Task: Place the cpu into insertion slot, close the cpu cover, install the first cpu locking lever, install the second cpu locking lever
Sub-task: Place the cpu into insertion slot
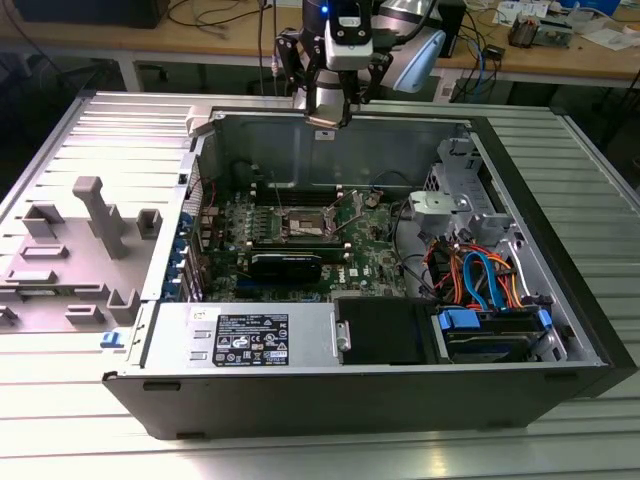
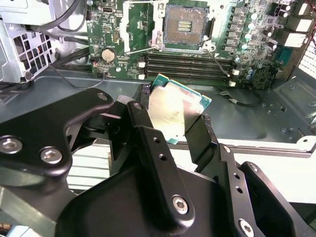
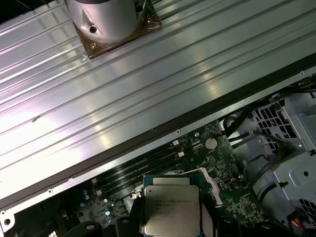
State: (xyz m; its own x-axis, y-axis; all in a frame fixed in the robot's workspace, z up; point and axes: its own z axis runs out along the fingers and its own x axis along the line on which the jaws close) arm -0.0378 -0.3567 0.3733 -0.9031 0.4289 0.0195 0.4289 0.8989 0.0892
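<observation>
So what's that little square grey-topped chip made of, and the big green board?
The little square grey-topped chip looks metal on top: dull silver, reflecting light. Its teal-green rim is probably circuit-board laminate. The big green board looks the same: glossy green, dotted with soldered parts.

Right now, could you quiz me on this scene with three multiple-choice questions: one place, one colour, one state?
1. The insertion slot is: A) empty and uncovered B) holding a chip C) covered over.
2. The cpu is: A) in the slot B) on the table C) gripped by the end effector.
3. The motherboard is: A) red B) white C) green.

Answers:
1 A: its bare contact field shows in the second wrist view.
2 C: black fingers clamp its edges in both wrist views.
3 C: green board surrounds the slot.
</observation>
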